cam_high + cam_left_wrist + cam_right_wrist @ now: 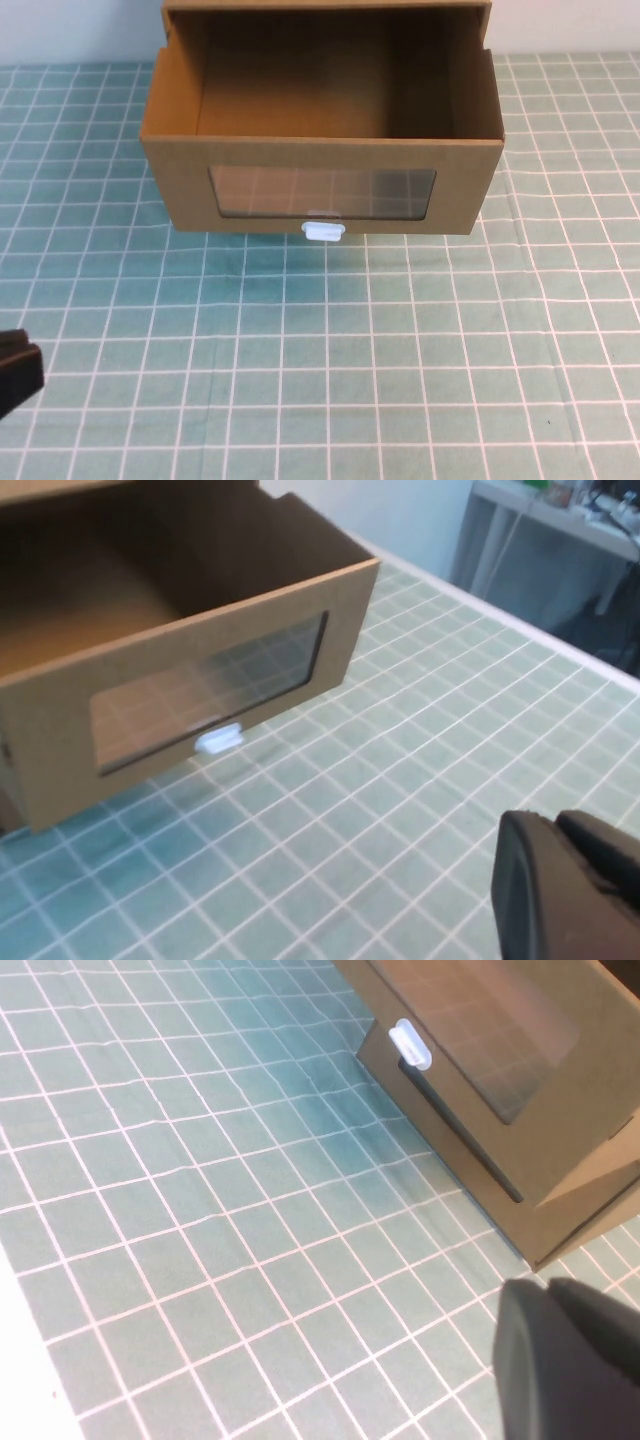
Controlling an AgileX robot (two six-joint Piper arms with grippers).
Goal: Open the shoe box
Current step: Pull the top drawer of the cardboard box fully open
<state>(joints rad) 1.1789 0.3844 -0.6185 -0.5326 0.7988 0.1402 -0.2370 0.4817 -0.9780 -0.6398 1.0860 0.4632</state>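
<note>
The brown cardboard shoe box (pixel 180 190) stands at the far middle of the table with its drawer pulled out toward me and its inside bare. The front panel has a clear window (pixel 322 193) and a small white handle (pixel 323 232) at its lower edge. My left gripper (pixel 15 375) is low at the near left, well away from the box, fingers together and holding nothing. In the left wrist view the left gripper (pixel 555 825) points past the box (pixel 60 730) and handle (pixel 218 740). My right gripper (pixel 548 1290) is shut and empty, apart from the box (pixel 560 1110) and handle (pixel 410 1044).
A teal checked cloth (pixel 400 350) covers the table. A white wall (pixel 70 30) rises behind the box. The cloth's edge and bare white tabletop (pixel 15 1360) show in the right wrist view. A grey desk (pixel 560 540) stands beyond the table.
</note>
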